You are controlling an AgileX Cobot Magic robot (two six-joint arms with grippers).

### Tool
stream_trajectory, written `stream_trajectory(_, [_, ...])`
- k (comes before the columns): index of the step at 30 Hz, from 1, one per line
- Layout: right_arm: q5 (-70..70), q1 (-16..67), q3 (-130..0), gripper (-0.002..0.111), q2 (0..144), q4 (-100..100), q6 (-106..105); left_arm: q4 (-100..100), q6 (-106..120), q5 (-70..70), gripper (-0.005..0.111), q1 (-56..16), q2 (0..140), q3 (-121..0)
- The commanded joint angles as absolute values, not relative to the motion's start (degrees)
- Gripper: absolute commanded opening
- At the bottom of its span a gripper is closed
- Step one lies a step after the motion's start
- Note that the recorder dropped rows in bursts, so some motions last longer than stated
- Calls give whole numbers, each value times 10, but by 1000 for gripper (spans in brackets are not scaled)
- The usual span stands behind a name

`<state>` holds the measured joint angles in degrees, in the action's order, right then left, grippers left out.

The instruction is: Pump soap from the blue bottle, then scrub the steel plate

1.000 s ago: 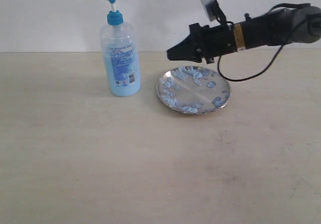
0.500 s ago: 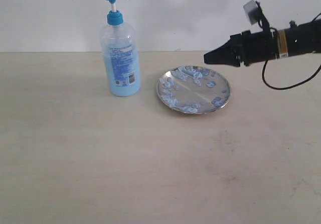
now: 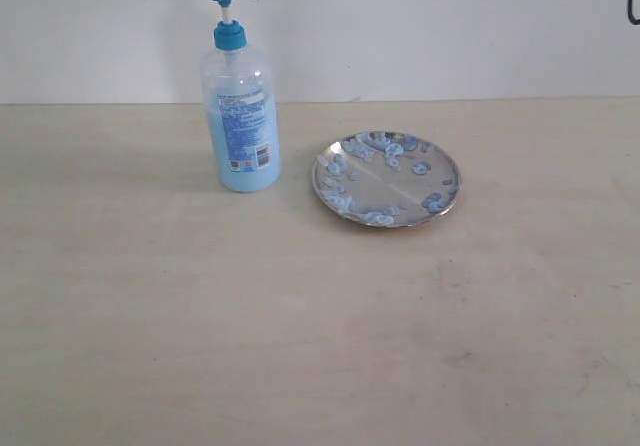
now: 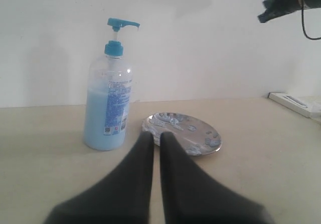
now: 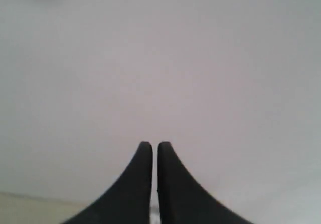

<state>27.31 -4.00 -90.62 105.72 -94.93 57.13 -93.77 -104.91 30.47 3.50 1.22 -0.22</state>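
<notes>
Item 1, steel plate point(image 3: 395, 188): round, shiny, shallow rim; lies flat on the desk point(image 3: 300, 346) and serves as reference for all entries below. Pale blue blobs scattered over its surface, thickest along the rim; a faint straight line crosses the middle

Item 2, blue bottle point(image 3: 240, 116): tall, clear, upright on the desk, near the plate on its left in the exterior view, not touching it. Blue pump head raised, spout turned toward the plate side. Blue printed label with barcode on the front

Item 3, soap point(image 3: 240, 171): light blue gel filling the bottle to roughly shoulder level; the same colour as the blobs on the plate

Item 4, left pincer point(image 4: 156, 133): dark fingers drawn to a narrow slit, nothing between them; well above the desk, on the near side of the plate, tips aimed at the gap between plate and bottle, touching neither

Item 5, right pincer point(image 5: 155, 144): fingers likewise closed to a thin slit, holding nothing; faces bare wall point(image 3: 450, 26); in the left wrist view it hangs high above the plate, well apart from it

Item 6, black cable point(image 3: 633, 1): short loop, far above and right of the plate

Item 7, flat white object point(image 4: 293, 103): on the desk, well apart from the plate, opposite the bottle; kind unclear
</notes>
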Motion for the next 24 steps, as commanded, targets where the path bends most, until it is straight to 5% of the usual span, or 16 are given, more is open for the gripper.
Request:
stream_trajectory(1, [549,-65,-904,0,1052,-507,284,-938,-1053,306,4,38,14,0])
stream_trajectory(5, [700,-94,-904,0,1059,-4,-64,-938,-1053,306,4,38,14,0])
stream_trajectory(9, [700,-58,-907,0,1058,194,-182,-938,-1053,306,4,38,14,0])
stream_trajectory(15, [700,56,-1021,0,1144,46,-180,-938,-1053,306,4,38,14,0])
stream_trajectory(24, [700,69,-1251,0,1325,34,-122,-938,-1053,317,4,38,14,0])
